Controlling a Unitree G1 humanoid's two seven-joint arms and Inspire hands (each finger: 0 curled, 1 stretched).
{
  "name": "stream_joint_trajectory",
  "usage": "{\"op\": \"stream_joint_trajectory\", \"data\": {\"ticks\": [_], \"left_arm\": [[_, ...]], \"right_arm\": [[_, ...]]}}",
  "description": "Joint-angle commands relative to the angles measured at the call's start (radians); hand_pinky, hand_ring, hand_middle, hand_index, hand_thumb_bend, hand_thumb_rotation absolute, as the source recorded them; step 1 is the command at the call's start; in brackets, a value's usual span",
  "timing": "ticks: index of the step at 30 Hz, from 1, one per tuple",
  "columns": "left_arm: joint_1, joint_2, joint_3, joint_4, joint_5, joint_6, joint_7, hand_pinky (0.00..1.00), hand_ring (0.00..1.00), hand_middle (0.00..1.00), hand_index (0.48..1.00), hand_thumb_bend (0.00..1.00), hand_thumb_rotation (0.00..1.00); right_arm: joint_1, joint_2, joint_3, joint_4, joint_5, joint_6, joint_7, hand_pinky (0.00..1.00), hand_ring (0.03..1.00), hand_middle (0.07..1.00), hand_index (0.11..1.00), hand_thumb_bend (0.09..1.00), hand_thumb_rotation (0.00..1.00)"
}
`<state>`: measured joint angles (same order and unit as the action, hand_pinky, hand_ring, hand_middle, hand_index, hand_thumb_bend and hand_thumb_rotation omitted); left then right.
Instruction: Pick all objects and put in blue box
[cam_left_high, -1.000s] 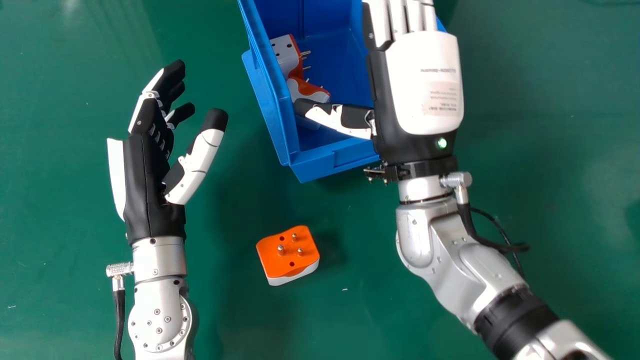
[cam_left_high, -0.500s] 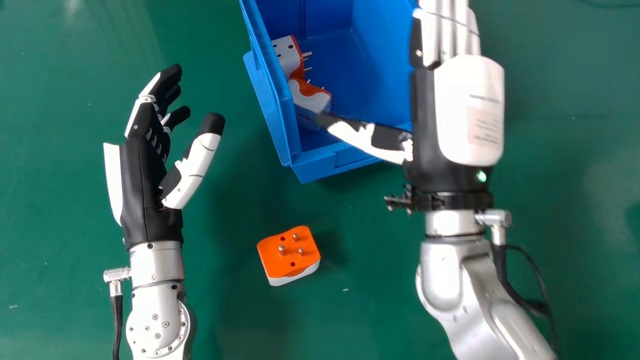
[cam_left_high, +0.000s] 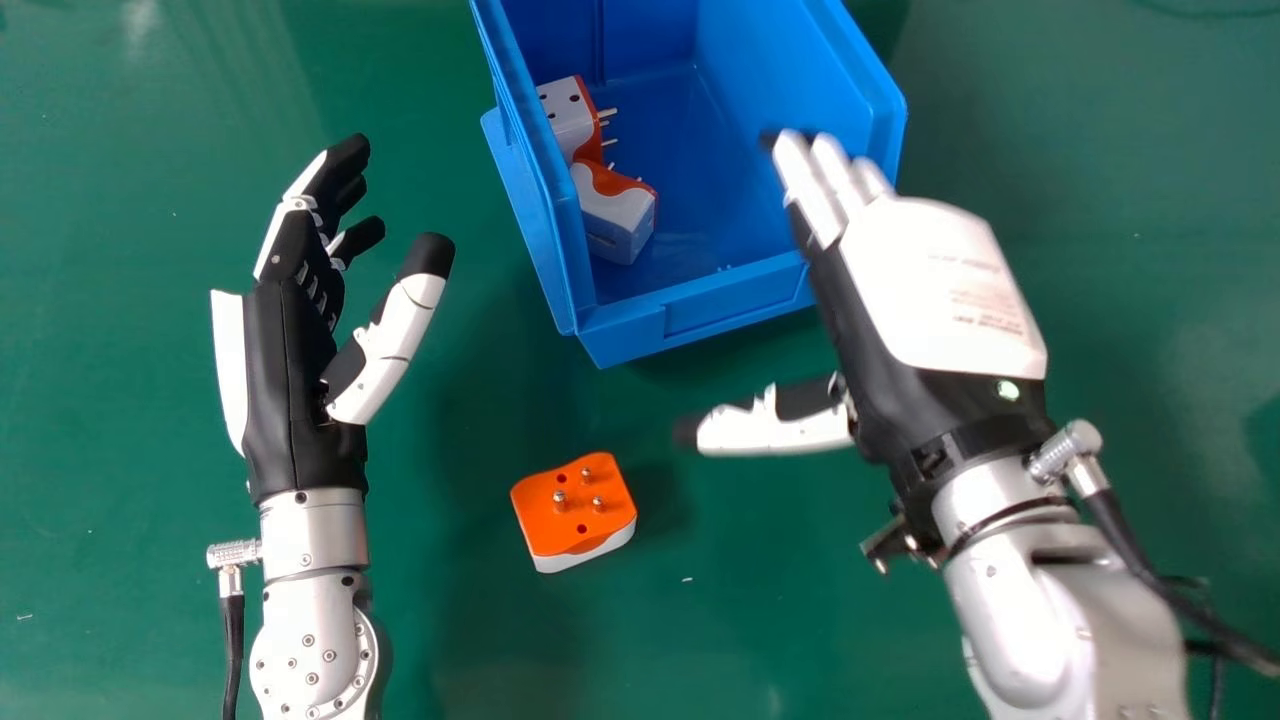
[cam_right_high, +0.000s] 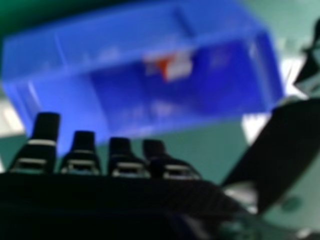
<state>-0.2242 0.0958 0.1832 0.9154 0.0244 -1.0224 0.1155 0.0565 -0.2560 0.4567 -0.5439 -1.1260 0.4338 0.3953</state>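
An orange-and-white plastic plug adapter (cam_left_high: 575, 530) is placed prongs-up on the green surface (cam_left_high: 740, 640), outside the blue plastic box (cam_left_high: 635, 335). The left robot hand (cam_left_high: 290, 380) and right robot hand (cam_left_high: 940, 290) are held empty, thumbs spread, the latter presumably for grasping.

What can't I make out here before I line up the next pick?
- Head view: far end of the blue plastic box, cut off by the top edge.
- Head view: the box's near right corner, behind the right hand.
- Head view: underside of the orange-and-white plug adapter, face down.
- Right hand view: outlines of the boxed white-and-orange adapters, blurred.
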Motion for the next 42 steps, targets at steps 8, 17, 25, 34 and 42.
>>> {"op": "stream_joint_trajectory", "data": {"ticks": [8, 17, 25, 34, 42], "left_arm": [[0.009, 0.005, -0.003, -0.028, 0.011, -0.008, 0.013, 0.81, 0.88, 0.87, 0.805, 0.76, 0.52], [0.006, 0.004, -0.004, -0.020, 0.018, -0.010, 0.020, 0.80, 0.88, 0.87, 0.805, 0.76, 0.53], [-0.008, 0.005, -0.004, -0.010, 0.019, -0.004, 0.024, 0.80, 0.87, 0.87, 0.805, 0.76, 0.53], [-0.021, 0.004, -0.005, -0.008, 0.017, 0.003, 0.024, 0.80, 0.87, 0.87, 0.805, 0.75, 0.53], [-0.024, 0.005, -0.003, -0.010, 0.016, 0.001, 0.023, 0.80, 0.88, 0.87, 0.805, 0.75, 0.53]], "right_arm": [[-0.021, 0.010, -0.018, -0.072, -0.056, 0.013, 0.241, 0.69, 0.883, 0.921, 0.913, 0.833, 0.39], [-0.028, 0.018, -0.036, -0.068, -0.050, -0.006, 0.291, 0.66, 0.851, 0.902, 0.909, 0.831, 0.38], [-0.056, 0.038, -0.034, -0.037, -0.045, -0.010, 0.324, 0.68, 0.838, 0.884, 0.886, 0.831, 0.35], [-0.094, 0.046, -0.020, -0.001, -0.002, -0.047, 0.335, 0.66, 0.780, 0.843, 0.832, 0.825, 0.31], [-0.117, 0.054, -0.006, 0.016, 0.020, -0.056, 0.369, 0.64, 0.761, 0.819, 0.803, 0.816, 0.31]]}}
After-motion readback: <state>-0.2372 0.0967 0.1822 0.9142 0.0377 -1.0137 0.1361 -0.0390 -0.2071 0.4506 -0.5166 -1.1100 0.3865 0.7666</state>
